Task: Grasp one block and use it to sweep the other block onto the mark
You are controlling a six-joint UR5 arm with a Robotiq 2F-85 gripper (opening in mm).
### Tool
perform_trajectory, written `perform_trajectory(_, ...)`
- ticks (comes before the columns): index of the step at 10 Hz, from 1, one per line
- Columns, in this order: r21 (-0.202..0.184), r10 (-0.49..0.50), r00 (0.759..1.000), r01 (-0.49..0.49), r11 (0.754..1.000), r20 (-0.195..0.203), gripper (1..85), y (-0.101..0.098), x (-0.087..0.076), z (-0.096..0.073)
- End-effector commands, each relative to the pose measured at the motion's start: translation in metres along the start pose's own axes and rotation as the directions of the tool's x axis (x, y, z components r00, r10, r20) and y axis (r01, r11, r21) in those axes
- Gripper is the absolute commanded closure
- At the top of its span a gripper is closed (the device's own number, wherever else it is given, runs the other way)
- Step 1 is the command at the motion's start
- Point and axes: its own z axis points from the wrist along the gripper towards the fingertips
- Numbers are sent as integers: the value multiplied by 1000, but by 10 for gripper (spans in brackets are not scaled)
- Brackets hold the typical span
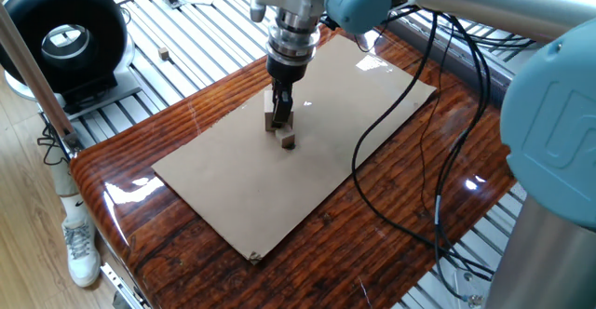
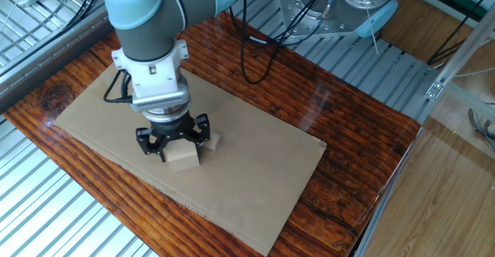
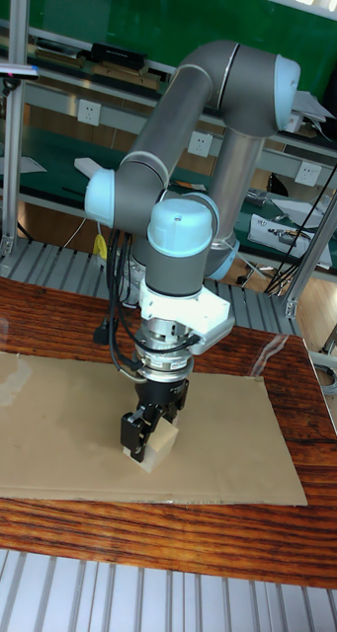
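On the desk [image 1: 186, 123] lies one cardboard sheet [image 1: 242, 188] carrying two wooden cubes, one large pale cube [image 2: 183, 155] and one small brown cube [image 1: 288, 141], beneath one robot arm [image 2: 151, 48].

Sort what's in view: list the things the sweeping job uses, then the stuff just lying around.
Job:
gripper, shut on the large pale block
small brown block
cardboard sheet; mark partly visible

Lying about:
round black device
white shoe
black cables
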Motion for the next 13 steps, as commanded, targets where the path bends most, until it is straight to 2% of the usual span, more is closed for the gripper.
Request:
perform_trajectory(1, -1, 1, 1000, -1, 1000, 8, 183, -7, -2, -2)
perform_trajectory(3, 14, -20, 1000, 20, 1000, 7, 180, -18, 2, -2)
perform_trajectory(4, 28, -26, 1000, 26, 999, 13, 33, -23, 2, -3)
perform_trajectory(5, 31, 2, 1000, -2, 1000, 1, 7, -23, 6, -6)
perform_trajectory(6, 21, 17, 1000, -17, 1000, -10, 7, -21, 10, -11)
perform_trajectory(7, -7, 22, 1000, -22, 1000, -2, 7, -18, 9, -14)
perform_trajectory(9, -50, 14, 1000, -15, 999, -13, 7, -20, 16, -26)
perform_trajectory(10, -96, 40, 998, -44, 994, -44, 7, -14, 22, -39)
perform_trajectory(11, -103, 45, 995, -55, 993, -89, 7, -16, 28, -57)
perform_trajectory(12, -91, 42, 991, -54, 994, -126, 7, -22, 32, -75)
perform_trajectory(13, -92, 38, 989, -51, 994, -140, 7, -29, 30, -89)
